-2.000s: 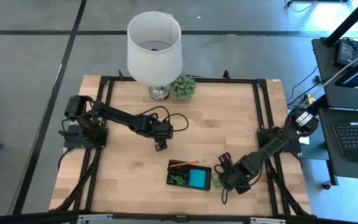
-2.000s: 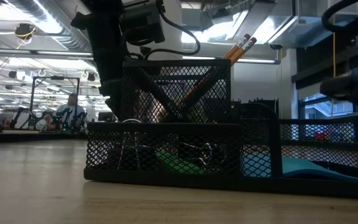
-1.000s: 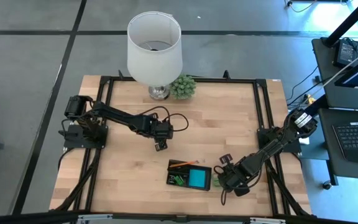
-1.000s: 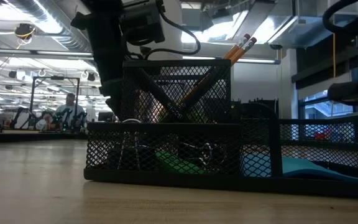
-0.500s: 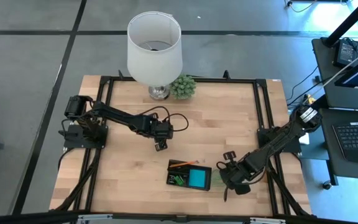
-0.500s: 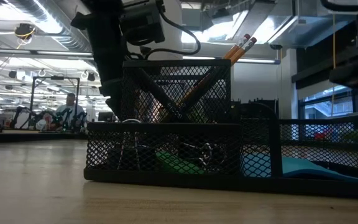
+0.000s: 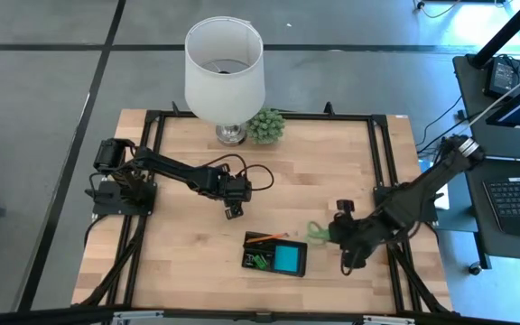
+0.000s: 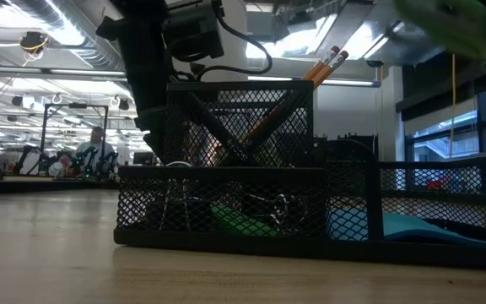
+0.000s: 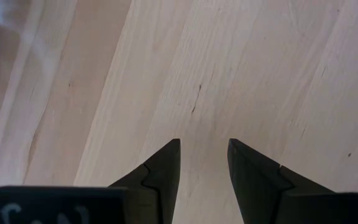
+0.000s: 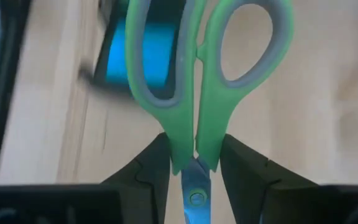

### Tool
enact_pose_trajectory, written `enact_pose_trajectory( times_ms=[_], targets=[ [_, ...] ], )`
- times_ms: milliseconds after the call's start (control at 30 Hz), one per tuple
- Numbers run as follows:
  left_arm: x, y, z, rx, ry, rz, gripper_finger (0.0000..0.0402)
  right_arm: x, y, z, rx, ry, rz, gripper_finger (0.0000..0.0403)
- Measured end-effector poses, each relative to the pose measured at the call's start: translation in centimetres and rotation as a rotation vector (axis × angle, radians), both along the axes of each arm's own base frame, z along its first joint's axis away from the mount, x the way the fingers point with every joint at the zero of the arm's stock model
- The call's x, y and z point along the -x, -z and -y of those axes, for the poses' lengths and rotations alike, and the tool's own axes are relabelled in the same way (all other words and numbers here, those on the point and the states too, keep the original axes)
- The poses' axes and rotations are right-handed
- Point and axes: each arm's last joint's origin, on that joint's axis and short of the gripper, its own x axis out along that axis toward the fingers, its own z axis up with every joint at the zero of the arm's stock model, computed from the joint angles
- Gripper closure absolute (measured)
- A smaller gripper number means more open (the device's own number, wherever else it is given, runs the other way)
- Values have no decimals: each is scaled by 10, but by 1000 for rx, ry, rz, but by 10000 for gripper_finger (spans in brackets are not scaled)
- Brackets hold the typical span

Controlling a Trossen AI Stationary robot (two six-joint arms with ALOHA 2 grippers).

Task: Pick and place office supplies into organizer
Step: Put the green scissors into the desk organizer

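R gripper (image 10: 194, 163) pinches the green-handled scissors (image 10: 205, 74) at the handle base, held in the air just off the organizer's (image 7: 276, 254) right end, nr the bench's (image 7: 188, 271) front-right. Organizer holds blue pad (image 7: 287, 259) and pencils (image 8: 327, 63). L gripper (image 9: 202, 163), fingers spread, nothing between them, over bare wood at bench centre.

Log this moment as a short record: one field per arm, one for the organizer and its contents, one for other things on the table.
right gripper: shut on the green-handled scissors, lifted above the table beside the organizer's right end
left gripper: open, empty, over bare wood left of the table's centre
organizer: black mesh tray near the front edge
organizer contents: blue sticky-note pad, pencils upright in the cup section, green piece
other items: white lamp, small green plant at the back edge
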Motion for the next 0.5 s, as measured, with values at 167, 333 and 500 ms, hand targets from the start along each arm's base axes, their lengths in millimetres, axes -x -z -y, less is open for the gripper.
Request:
enact_pose_trajectory(
  times_ms=[167,333,500],
  targets=[
    [0,0,0,0,0,0,274,-10,-30,0,39,46,245,279],
    [0,0,0,4,1,-2,274,-32,-46,-5,-3,16,469,279],
    [1,0,0,4,1,-8,274,-56,-62,-6,-20,-3,692,279]
  ],
)
